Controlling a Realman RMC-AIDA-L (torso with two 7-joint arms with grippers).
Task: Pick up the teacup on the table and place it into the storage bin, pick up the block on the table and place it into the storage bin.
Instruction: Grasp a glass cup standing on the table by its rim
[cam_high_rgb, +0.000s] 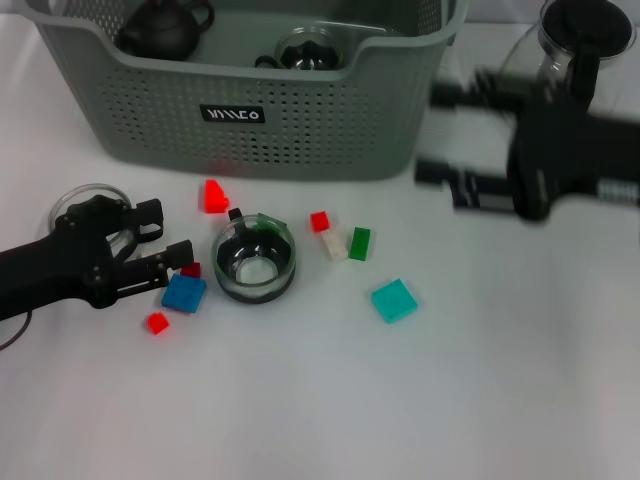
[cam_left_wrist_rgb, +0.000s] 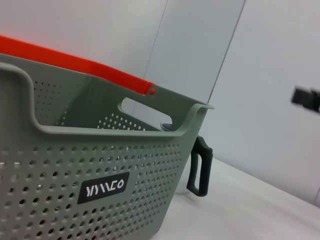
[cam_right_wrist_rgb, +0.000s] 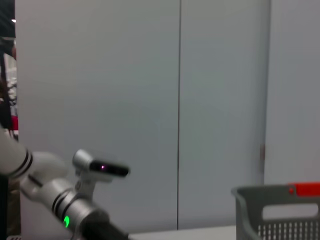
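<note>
bin (cam_high_rgb: 300, 120) at counter's (cam_high_rgb: 480, 400) far edge, black label (cam_high_rgb: 232, 114) (white lettering, unreadable) | cup (cam_high_rgb: 255, 262) in front of it, blue block (cam_high_rgb: 184, 294) beside | left hand (cam_high_rgb: 170, 240) open by block | right hand (cam_high_rgb: 445, 135) raised, open

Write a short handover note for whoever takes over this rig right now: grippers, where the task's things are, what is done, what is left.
Left gripper: open, low over the table, fingers at the blue block.
Right gripper: raised beside the storage bin, near the glass carafe; holds nothing visible.
In the bin: a dark teapot and a glass cup.
On the table: two more glass teacups and loose blocks, including the teal block and green block.
Done: no block in the bin.
Left: grasp a block, place it; a table teacup too.
</note>
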